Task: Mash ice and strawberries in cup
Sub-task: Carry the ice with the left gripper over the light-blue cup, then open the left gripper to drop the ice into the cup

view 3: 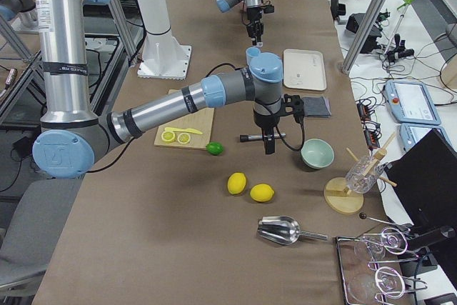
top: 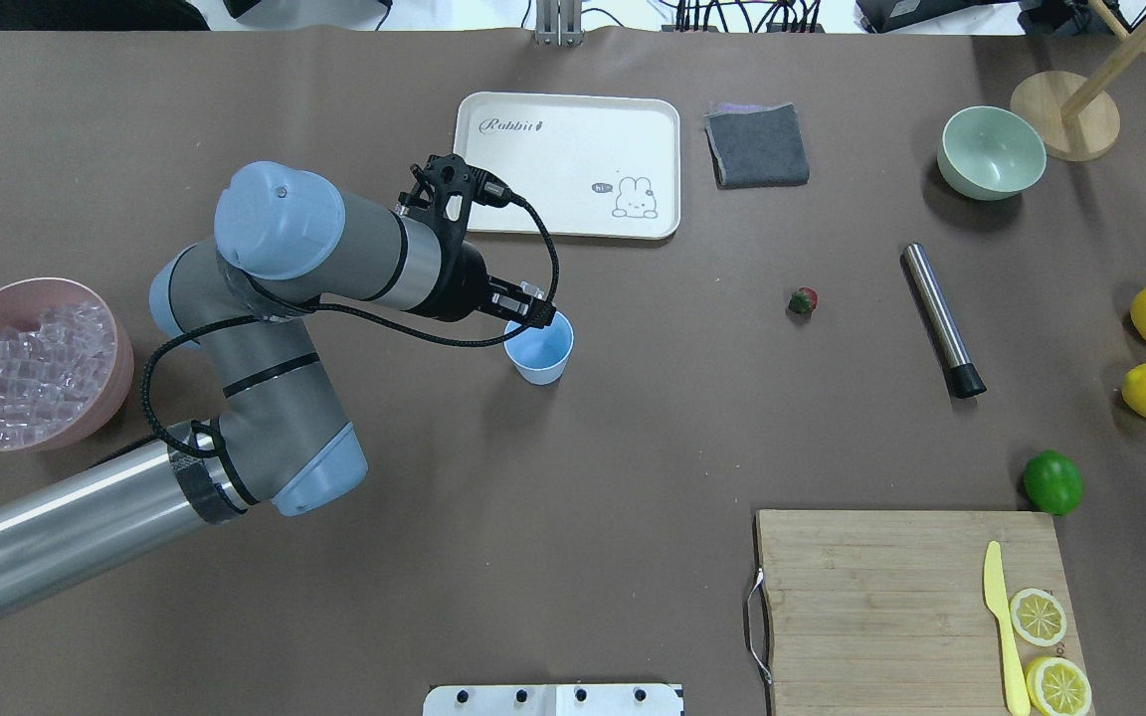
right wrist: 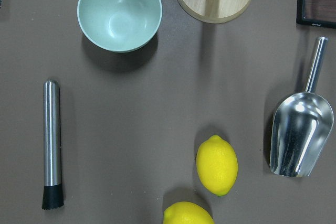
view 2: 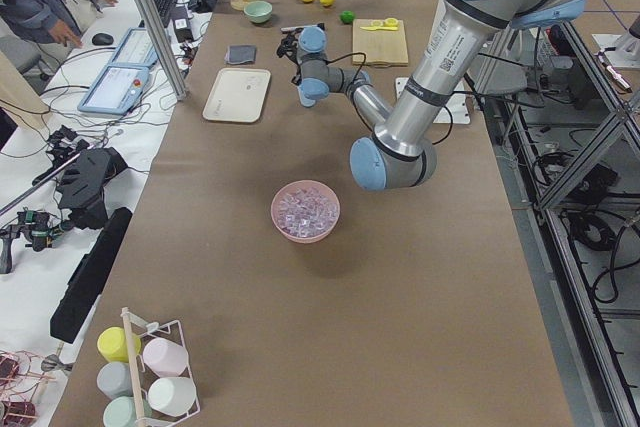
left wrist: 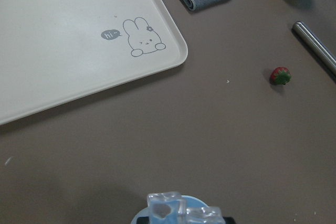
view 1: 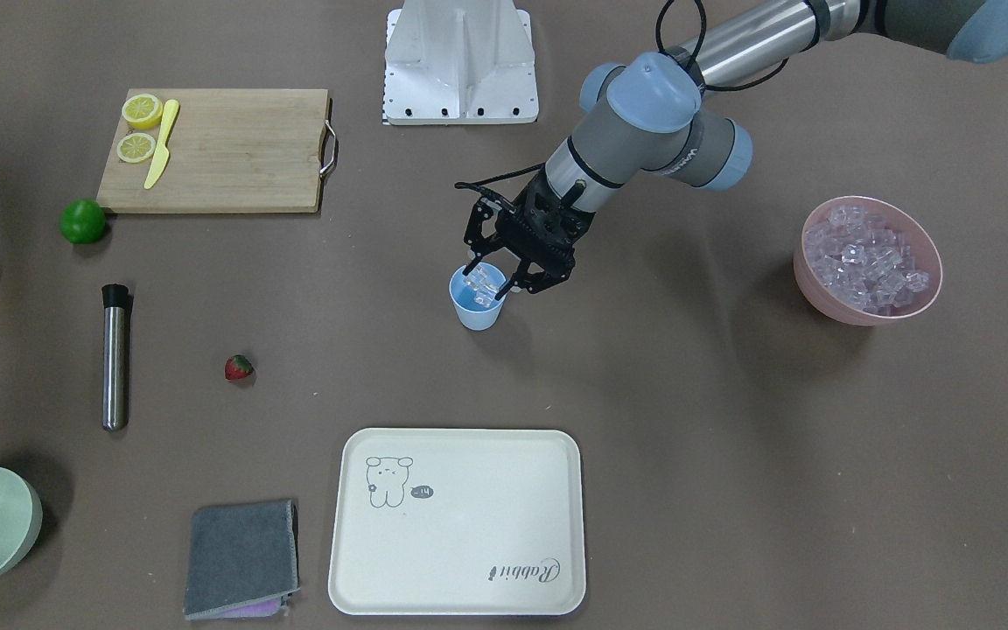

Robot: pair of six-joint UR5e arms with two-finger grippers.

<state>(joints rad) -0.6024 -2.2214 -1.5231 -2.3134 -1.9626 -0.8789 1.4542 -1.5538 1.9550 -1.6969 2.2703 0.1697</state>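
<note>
Up front, the left gripper (view 1: 487,280) pinches glassy, faceted ice (view 1: 482,278) at the mouth of the tapered light-blue plastic cup (view 1: 476,315). The small red strawberry (view 1: 238,367) lies on the worktop at its eight o'clock. Overhead, the strawberry sits at the cup's three o'clock. From the right end, the right gripper (view 3: 268,146) points downward, wide open.

Strawberry (view 1: 239,367) open all round; muddler (view 1: 115,356) well apart.
</note>
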